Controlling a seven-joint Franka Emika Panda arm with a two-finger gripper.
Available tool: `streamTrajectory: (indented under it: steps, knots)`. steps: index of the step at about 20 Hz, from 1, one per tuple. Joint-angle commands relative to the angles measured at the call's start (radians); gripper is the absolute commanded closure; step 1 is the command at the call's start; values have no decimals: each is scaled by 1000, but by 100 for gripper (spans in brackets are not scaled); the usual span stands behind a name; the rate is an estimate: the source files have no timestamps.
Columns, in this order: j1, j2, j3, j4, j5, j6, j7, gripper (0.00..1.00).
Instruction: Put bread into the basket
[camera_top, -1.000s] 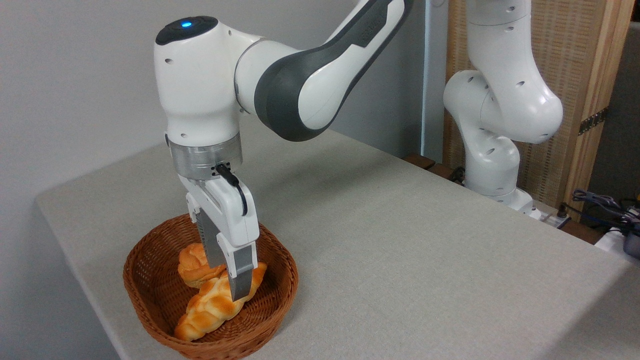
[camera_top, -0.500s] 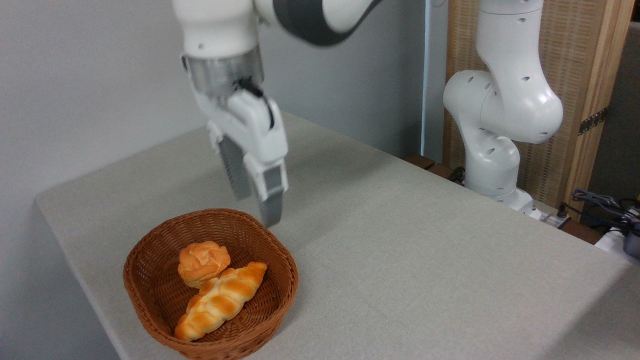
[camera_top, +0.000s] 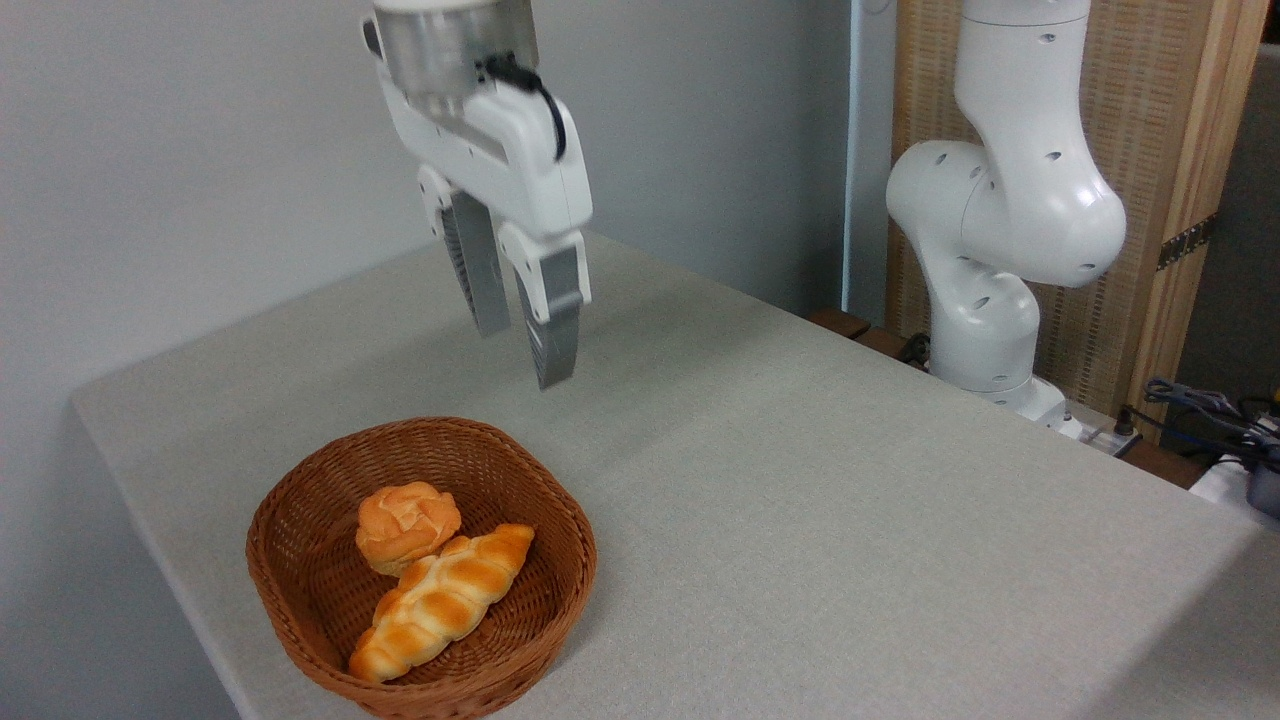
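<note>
Placing step looks finished — bread lying inside basket against a round bun, gripper empty above, fingers apart — nothing left but pulling clear.

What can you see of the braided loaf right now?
The bread is a long braided loaf, golden-orange with browned ridges, pale stripes and pointed ends. It lies diagonally inside the basket, resting on its woven floor, its middle against the round bun. The gripper hangs open above, clear of it.
</note>
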Motion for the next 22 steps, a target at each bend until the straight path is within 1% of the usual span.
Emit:
streamTrajectory:
  steps: [1,9,22]
  knots:
    - [-5,16,-3,65,0,-49,-17,0]
    - [-5,31,-4,68,3,-52,-7,0]
    - [-5,25,8,68,-3,-55,-1,0]
